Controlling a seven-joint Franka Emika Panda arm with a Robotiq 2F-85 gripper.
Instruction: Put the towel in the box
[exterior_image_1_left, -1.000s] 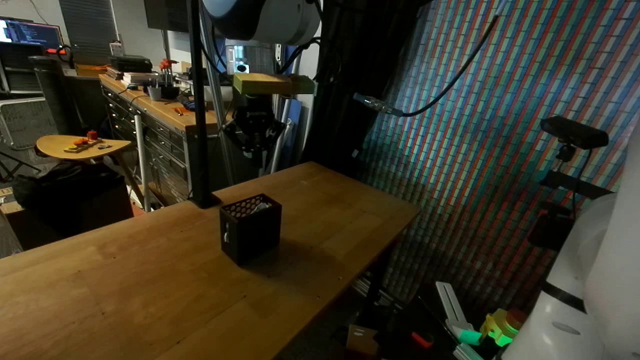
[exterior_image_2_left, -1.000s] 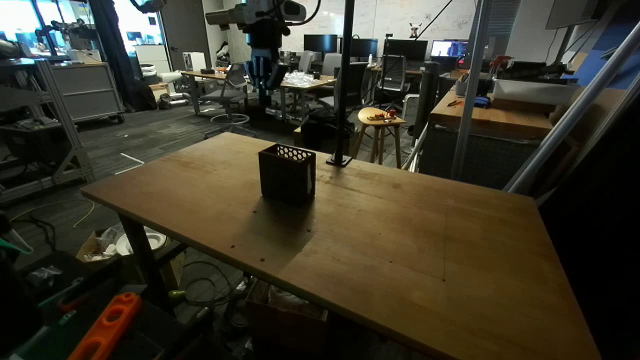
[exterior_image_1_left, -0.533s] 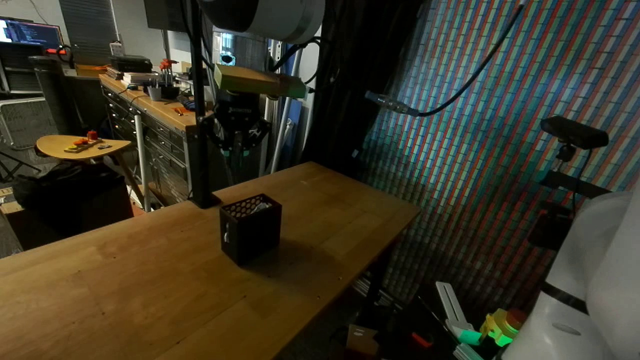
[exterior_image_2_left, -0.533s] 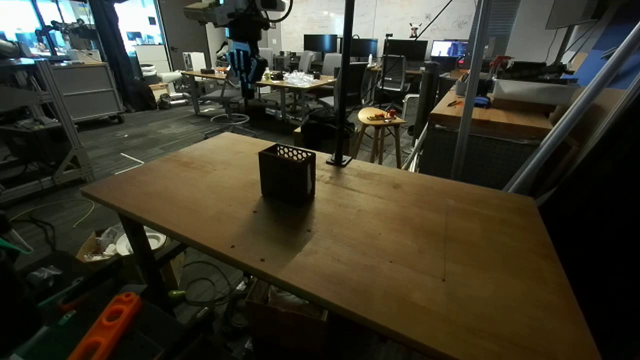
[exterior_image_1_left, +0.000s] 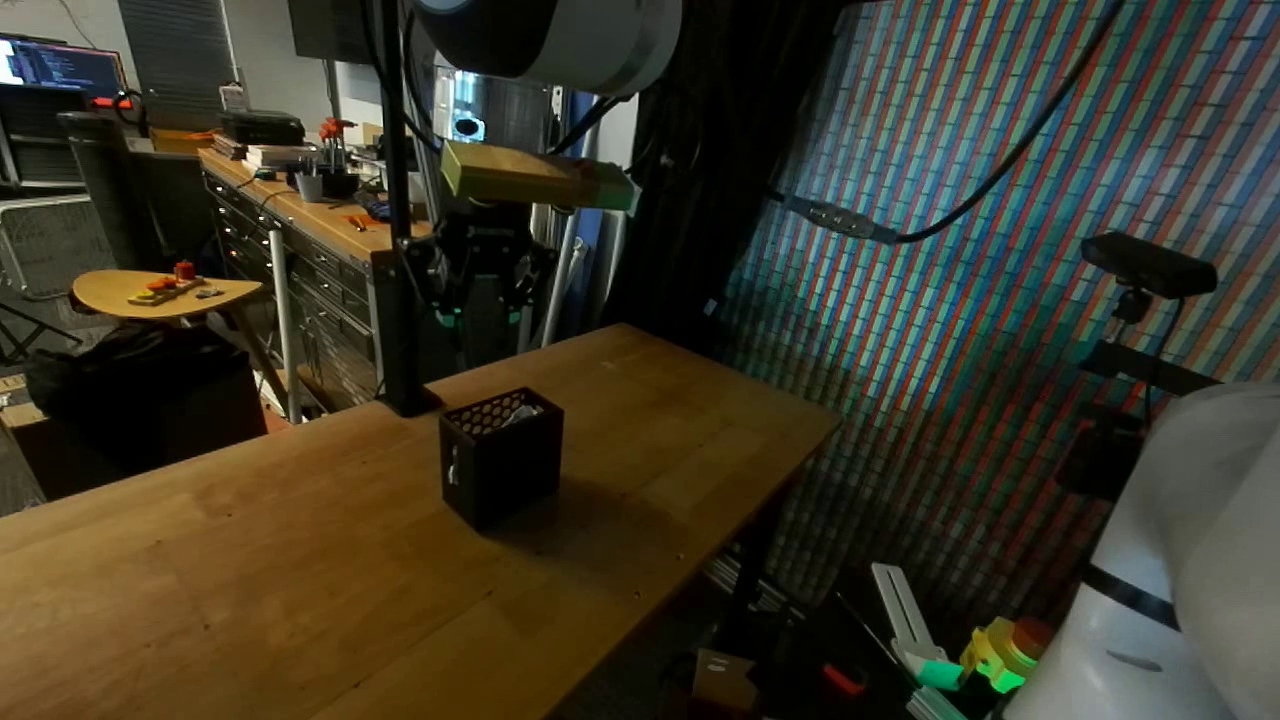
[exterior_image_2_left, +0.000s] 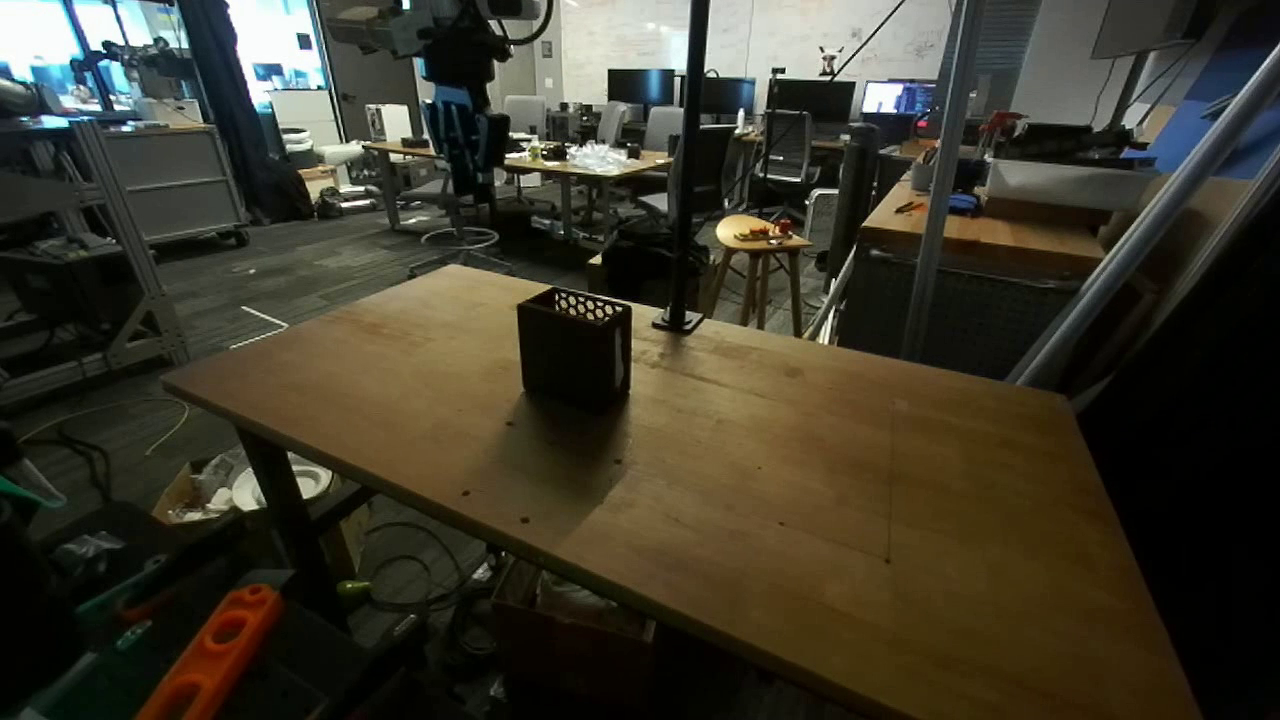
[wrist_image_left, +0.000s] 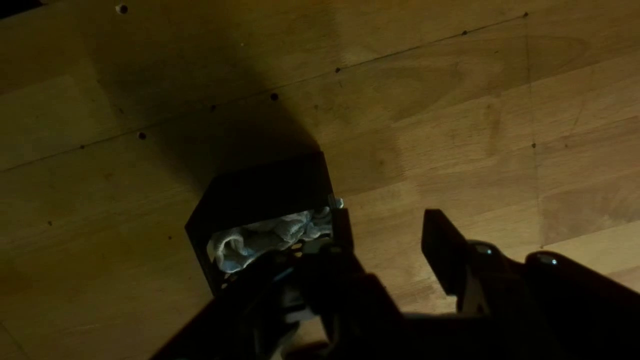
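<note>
The black box (exterior_image_1_left: 520, 470) stands upright on the wooden table, seen in both exterior views. Inside it lies the crumpled grey-white towel (wrist_image_left: 290, 227), below the rim in the wrist view. A small bit of the cloth pokes out through the box's side slot. High above the tabletop, my gripper (exterior_image_1_left: 483, 318) hangs apart from the box (exterior_image_2_left: 570, 350). In the wrist view the gripper (wrist_image_left: 388, 225) has its fingers well spread, with bare wood showing between them. The left finger covers part of the box's near side and some of the towel.
A black post (exterior_image_2_left: 685, 200) rises from the table's edge behind the box. The wooden table (exterior_image_1_left: 300, 560) extends around the box. A cable (exterior_image_1_left: 1000, 180) hangs by the striped wall, and a dark camera (exterior_image_1_left: 1148, 265) sits at the right.
The jaws have spread from nearly shut to open. The gripper has shifted left in both exterior views, slightly back right lately in one. Box and towel have stayed put.
</note>
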